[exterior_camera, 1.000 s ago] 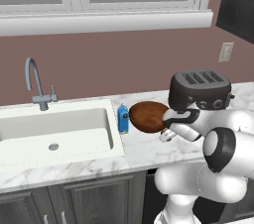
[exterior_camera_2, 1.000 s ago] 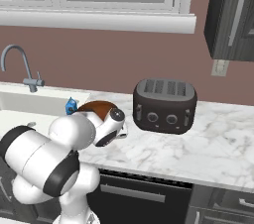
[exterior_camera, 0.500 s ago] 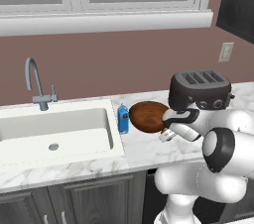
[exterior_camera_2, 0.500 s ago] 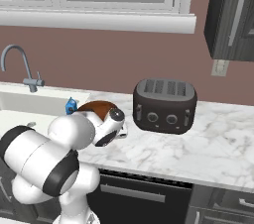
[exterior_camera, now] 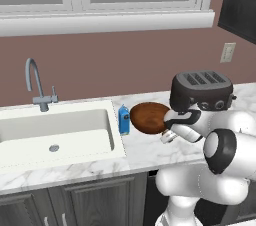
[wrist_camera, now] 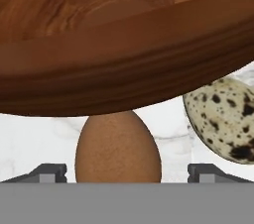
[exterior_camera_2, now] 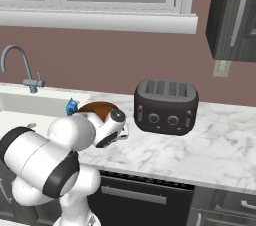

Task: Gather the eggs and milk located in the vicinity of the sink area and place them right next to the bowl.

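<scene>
- Eggs, item one: reddish-brown egg (wrist_camera: 118,147), sitting on the marble tabletop (exterior_camera: 150,152) directly below the rim of the bowl (wrist_camera: 124,44) in the hand view, lying between the two finger tips with a clear gap showing on each side.
- Eggs, item two: pale speckled egg (wrist_camera: 223,119), resting on the tabletop just beside the brown egg, off to its right in the hand view, its upper edge tucking under the bowl's rim.
- Jaws (wrist_camera: 126,173): standing released and spread wide, gripping nothing; the finger tips (wrist_camera: 47,172) are showing at either side of the brown egg without touching it.
- Bowl, wood-grain, reddish-brown: sitting on the tabletop between the milk and the toaster (exterior_camera: 201,91); in the left base view the robot's hand is hovering low at its front right edge.
- Milk (exterior_camera: 124,119): blue carton, standing upright on the tabletop just beside the bowl's left side, at the right rim of the sink area (exterior_camera: 60,132).
- Sink area: white basin with a grey gooseneck faucet (exterior_camera: 36,85) rising behind it, well apart from the eggs.
- Toaster: dark, four-slot, standing at the back of the tabletop to the right of the bowl.
</scene>
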